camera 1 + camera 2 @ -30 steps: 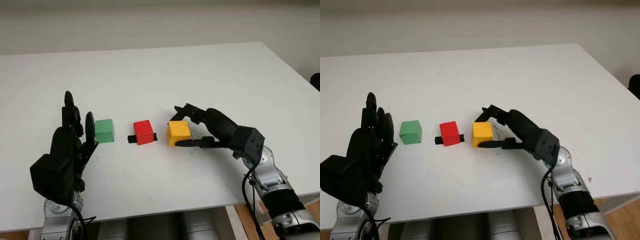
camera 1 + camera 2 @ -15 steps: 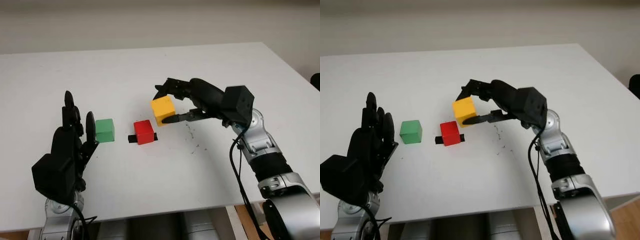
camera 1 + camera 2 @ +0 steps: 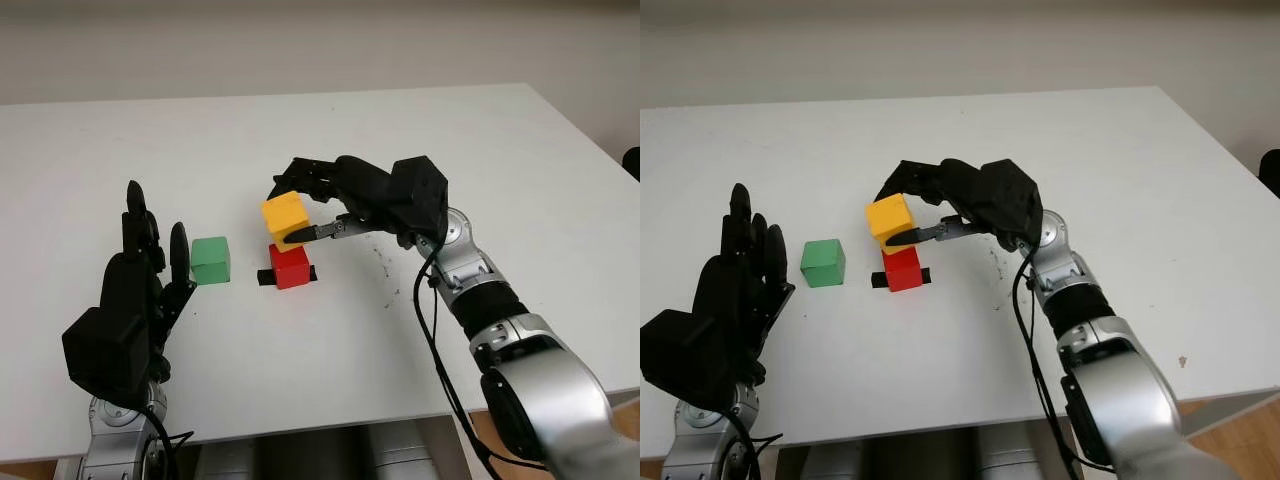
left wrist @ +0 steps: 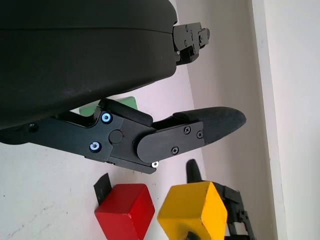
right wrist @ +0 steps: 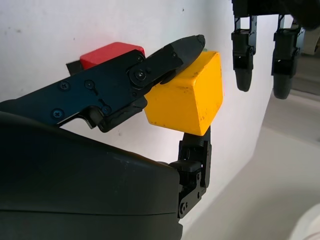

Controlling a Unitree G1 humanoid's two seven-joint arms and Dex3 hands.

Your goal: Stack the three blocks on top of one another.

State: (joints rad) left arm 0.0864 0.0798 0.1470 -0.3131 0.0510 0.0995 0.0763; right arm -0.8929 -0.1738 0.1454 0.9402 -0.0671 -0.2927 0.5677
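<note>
Three matte cubes with softly rounded edges sat on the smooth white table (image 3: 480,130). Right hand (image 3: 300,205) reached in from the right, fingers pinched on the yellow block (image 3: 285,218), holding it tilted in the air just above the red block (image 3: 291,266). Red sat on the table over a small black tab, mostly hidden beneath it. Green block (image 3: 210,259) stood just left of red. Left hand (image 3: 140,285) was open, upright beside green, holding nothing.
</note>
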